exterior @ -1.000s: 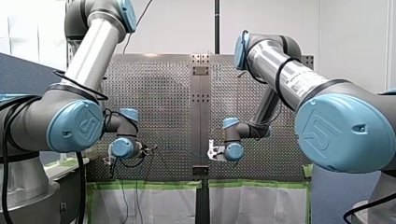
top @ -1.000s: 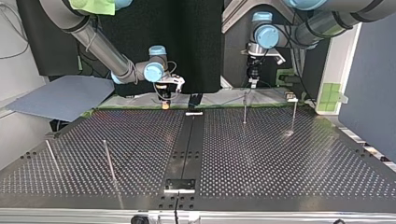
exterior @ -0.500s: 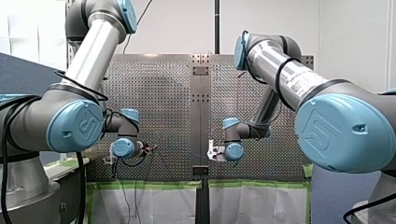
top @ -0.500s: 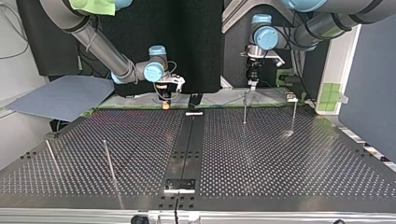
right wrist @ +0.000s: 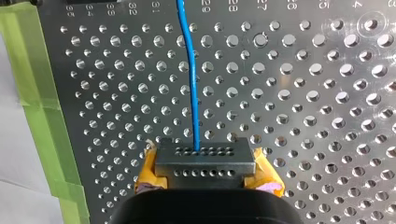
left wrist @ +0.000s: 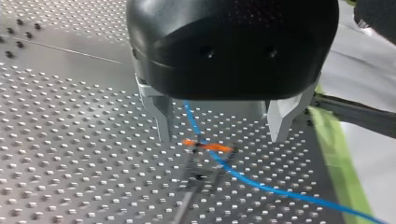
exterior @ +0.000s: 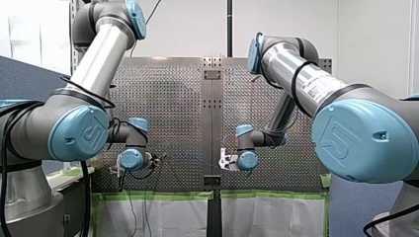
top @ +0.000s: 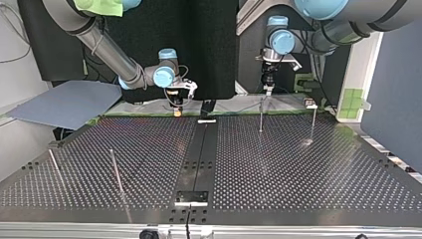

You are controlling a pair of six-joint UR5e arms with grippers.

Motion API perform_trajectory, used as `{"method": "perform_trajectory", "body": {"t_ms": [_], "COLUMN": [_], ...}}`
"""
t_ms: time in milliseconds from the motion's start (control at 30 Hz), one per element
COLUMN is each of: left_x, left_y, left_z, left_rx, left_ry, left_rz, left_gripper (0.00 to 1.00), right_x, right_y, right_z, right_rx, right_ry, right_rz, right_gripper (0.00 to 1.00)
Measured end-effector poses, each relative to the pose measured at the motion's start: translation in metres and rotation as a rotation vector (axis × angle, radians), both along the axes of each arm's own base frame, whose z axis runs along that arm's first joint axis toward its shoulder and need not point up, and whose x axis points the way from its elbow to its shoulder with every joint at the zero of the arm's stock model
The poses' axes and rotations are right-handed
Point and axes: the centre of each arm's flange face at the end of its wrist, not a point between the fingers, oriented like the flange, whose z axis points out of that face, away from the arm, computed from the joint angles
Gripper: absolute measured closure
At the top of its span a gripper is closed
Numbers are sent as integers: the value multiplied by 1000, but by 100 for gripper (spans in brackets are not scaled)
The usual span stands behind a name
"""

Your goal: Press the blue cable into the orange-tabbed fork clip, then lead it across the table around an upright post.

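Observation:
In the left wrist view my left gripper [left wrist: 222, 126] hangs open, its metal fingers [left wrist: 161, 112] on either side of the blue cable [left wrist: 243, 177]. Just below them the cable crosses the orange-tabbed fork clip [left wrist: 208, 147] on the perforated table. In the right wrist view my right gripper [right wrist: 205, 175] is shut on the blue cable [right wrist: 191, 79], yellow pads [right wrist: 149, 170] showing at both sides; the cable runs straight ahead over the table. In the top view my left gripper [top: 268, 88] is at the far edge right of centre, behind an upright post [top: 260, 114]; my right gripper [top: 176, 110] is left of centre.
More upright posts stand on the table: one at the top view's far right [top: 313, 122] and two at its near left [top: 115, 169] [top: 53, 164]. Green tape [right wrist: 42, 93] lines the table's edge beside my right gripper. A grey sheet [top: 64, 102] lies off the left corner.
My left arm's wrist has shifted a little, sinking slightly in the front view and drifting left in the top view. My right arm has stayed still.

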Motion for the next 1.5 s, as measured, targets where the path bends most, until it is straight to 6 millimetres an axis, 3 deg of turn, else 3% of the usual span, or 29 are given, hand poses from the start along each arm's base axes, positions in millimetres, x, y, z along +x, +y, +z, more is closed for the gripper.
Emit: {"method": "perform_trajectory", "body": {"t_ms": [267,867,1500], "left_x": [-7,4,1], "left_y": [-5,-21,-26], "left_z": [-20,-11,-11], "left_rx": [22,-12,-1], "left_ry": [31,-70,-64], "left_rz": [-19,-17,15], "left_gripper": [0,0,0], "right_x": [0,1,1], "right_y": [0,2,2], "right_z": [0,-1,-1], "right_rx": [1,3,3], "right_ry": [0,2,1], "right_rz": [1,4,4], "right_gripper": [100,100,100]}}
